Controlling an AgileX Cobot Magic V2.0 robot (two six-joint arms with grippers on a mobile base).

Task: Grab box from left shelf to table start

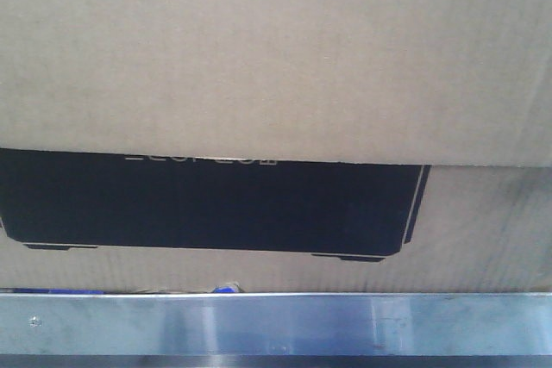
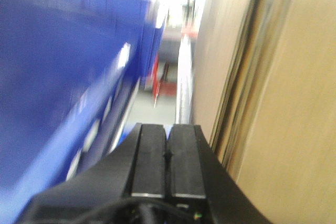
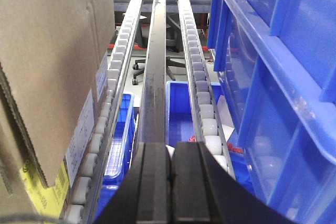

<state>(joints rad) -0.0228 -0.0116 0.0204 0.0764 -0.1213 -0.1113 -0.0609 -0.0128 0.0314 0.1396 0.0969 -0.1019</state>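
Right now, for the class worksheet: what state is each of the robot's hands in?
Left hand: closed, holding nothing.
Right hand: closed, holding nothing.

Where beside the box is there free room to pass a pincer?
Right of the box, an open lane over the roller rails reaches the right bins. Left of it, a gap separates it from the left bins. In front, crowded: the box fills all above the shelf edge.
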